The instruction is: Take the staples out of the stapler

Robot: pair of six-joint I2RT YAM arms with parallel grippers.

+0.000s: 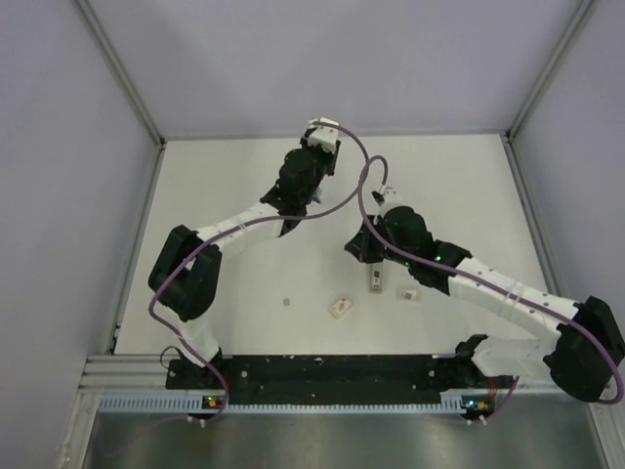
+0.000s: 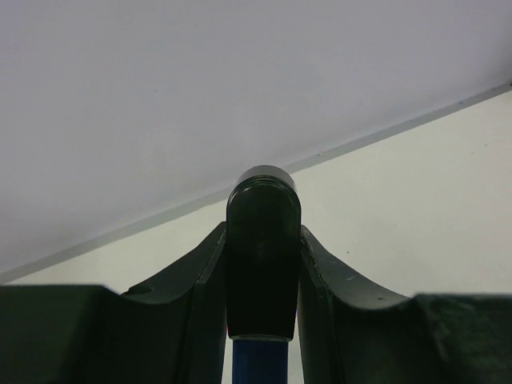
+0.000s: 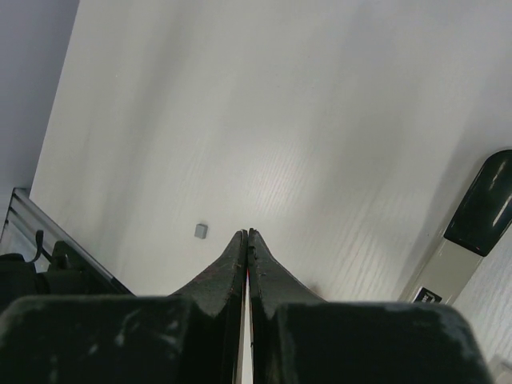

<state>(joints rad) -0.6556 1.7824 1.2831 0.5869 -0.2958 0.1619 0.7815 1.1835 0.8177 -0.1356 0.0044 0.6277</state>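
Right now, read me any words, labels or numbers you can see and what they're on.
Nothing here can be read.
Grey and black object: dark label mark, too small to read.
White piece on the table: markings too blurred.
Stapler in the left gripper: no print shows.

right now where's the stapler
In the left wrist view the stapler sits clamped between the left gripper fingers, held near the far edge of the table, by the back wall.

Soft even light, faint shadows on the table, wrist-view foregrounds blurred, mild grain.
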